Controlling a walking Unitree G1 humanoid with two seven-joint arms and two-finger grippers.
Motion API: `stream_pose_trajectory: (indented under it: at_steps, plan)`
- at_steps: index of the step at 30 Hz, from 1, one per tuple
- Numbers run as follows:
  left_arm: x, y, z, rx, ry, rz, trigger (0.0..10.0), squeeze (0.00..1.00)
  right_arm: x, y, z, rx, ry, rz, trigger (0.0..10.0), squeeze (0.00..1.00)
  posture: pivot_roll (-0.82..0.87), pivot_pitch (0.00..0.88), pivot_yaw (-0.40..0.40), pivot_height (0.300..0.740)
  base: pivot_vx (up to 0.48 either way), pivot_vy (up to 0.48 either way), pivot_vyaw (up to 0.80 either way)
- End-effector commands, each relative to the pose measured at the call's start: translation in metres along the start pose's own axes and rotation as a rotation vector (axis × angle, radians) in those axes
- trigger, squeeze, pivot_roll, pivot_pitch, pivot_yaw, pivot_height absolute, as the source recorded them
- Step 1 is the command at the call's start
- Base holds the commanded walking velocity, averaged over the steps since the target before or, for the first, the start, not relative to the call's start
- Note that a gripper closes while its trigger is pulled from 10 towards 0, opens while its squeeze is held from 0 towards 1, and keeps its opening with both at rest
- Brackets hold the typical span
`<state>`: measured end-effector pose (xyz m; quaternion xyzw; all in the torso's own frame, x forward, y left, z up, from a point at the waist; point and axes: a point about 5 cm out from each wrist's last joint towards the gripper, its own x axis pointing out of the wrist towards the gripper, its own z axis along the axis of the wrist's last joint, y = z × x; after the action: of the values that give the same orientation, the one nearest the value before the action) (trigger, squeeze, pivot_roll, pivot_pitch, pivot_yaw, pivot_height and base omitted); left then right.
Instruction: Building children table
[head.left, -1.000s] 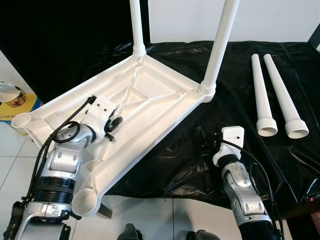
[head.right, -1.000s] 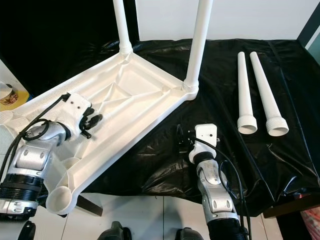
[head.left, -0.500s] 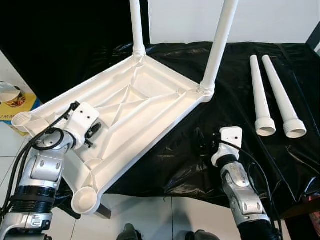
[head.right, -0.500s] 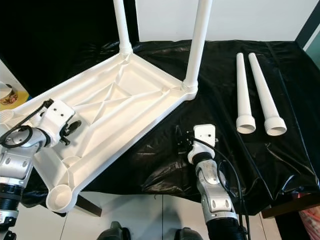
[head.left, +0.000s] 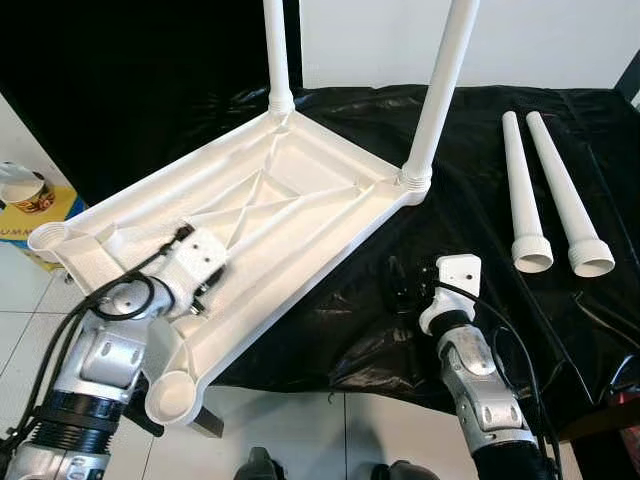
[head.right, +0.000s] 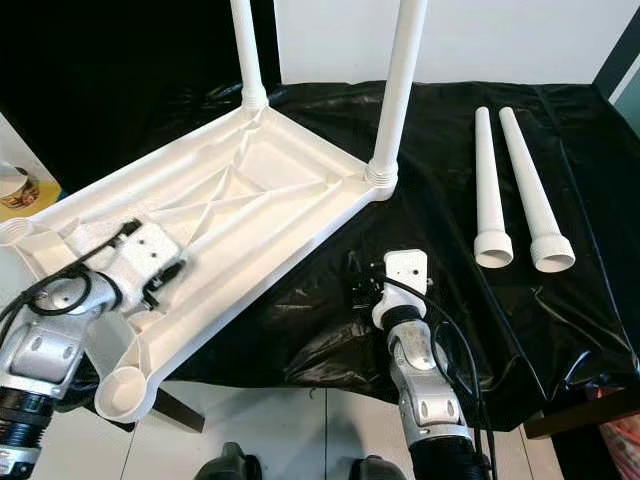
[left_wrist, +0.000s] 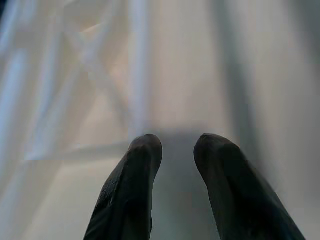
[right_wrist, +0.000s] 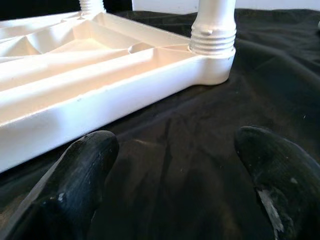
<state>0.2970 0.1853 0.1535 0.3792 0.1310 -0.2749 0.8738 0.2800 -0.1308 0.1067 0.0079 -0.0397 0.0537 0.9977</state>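
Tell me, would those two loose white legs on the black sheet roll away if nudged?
Probably in a curve rather than straight: each loose white leg tapers to a flared threaded collar. They look like hollow plastic, so likely light and stiff. The crinkled black sheet might slow them.

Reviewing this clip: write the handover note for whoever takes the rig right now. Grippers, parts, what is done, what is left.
Left gripper: open, holding nothing, fingers just over the ribbed underside of the upside-down tabletop.
Right gripper: wide open, low over the black sheet, beside the tabletop's near edge.
Done: two legs stand screwed into the far corner sockets.
Left: two loose legs lie side by side on the sheet to the robot's right; two near sockets are open. Fit those legs, then turn the table upright.
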Motion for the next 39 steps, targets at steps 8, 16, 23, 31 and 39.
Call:
stream_pose_trajectory:
  at_steps: [8,16,23,31,39]
  plan:
    - [0.003,-0.036,0.012,0.01,-0.038,-0.148,10.0,0.0,-0.009,0.005,-0.006,0.021,0.022,-0.002,10.0,0.0,0.08,0.087,0.017,0.74,0.0,0.0,0.0]
    - [0.006,-0.063,0.028,0.009,-0.087,-0.245,10.0,0.0,-0.014,0.006,-0.008,0.024,0.028,-0.003,10.0,0.0,0.07,0.094,0.033,0.74,0.0,0.0,0.0]
    - [0.009,-0.075,0.042,-0.004,-0.125,-0.277,10.0,0.0,-0.018,0.008,-0.008,0.027,0.027,-0.002,10.0,0.0,0.06,0.104,0.047,0.74,0.0,0.0,0.0]
    - [0.018,-0.087,0.068,-0.031,-0.188,-0.268,10.0,0.0,-0.02,0.016,-0.01,0.046,0.042,0.024,10.0,0.0,0.07,0.118,0.055,0.74,0.0,0.0,0.0]
    - [0.027,-0.074,0.092,-0.108,-0.268,-0.12,10.0,0.0,-0.013,0.02,-0.006,0.052,0.027,0.026,10.0,0.0,0.08,0.126,0.06,0.74,0.0,0.0,0.0]
